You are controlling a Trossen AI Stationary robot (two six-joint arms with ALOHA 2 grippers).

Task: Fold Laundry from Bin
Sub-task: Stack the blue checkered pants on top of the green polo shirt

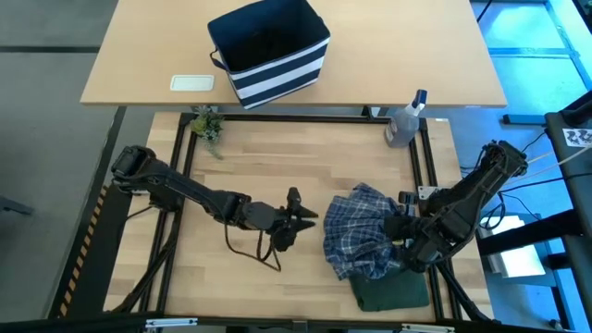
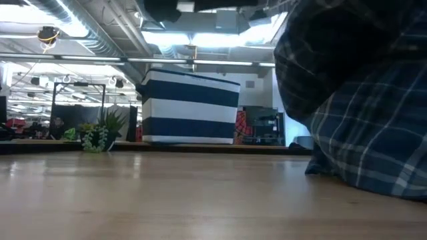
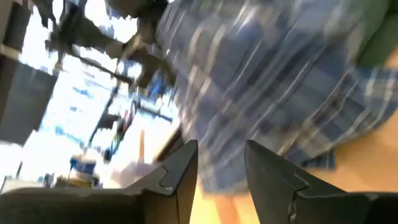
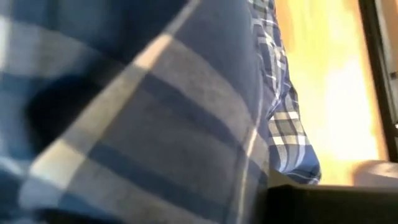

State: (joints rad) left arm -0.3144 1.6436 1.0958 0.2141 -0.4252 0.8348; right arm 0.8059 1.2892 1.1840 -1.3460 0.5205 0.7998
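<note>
The blue-and-white plaid shirt (image 1: pixel 363 231) lies bunched at the table's right near part, partly on top of the dark olive-green garment (image 1: pixel 393 290). In the low view the shirt (image 2: pixel 373 127) rises from the table to the top of the picture. My right gripper (image 1: pixel 404 229) is sunk into the shirt's right side and shut on it. My left gripper (image 1: pixel 298 218) is open and empty at mid-table, just left of the shirt, pointing at it (image 3: pixel 221 165). The striped navy bin (image 1: pixel 270 48) stands on the far table. No black garment shows. My right gripper holds the plaid shirt at its right side (image 1: pixel 393 227), coming steeply down from the table's right. The cloth (image 4: pixel 155 112) covers the wrist view and hides the fingers, so the part and the layers cannot be told. The shirt is raised there, and its lower folds (image 2: pixel 360 173) rest on the table.
A clear spray bottle (image 1: pixel 407 118) stands at the far right corner of the work table. A small plant (image 1: pixel 208 124) stands at the far left corner. A white flat object (image 1: pixel 192 82) lies on the far table beside the bin. Bare wood (image 1: pixel 259 171) lies left of the shirt.
</note>
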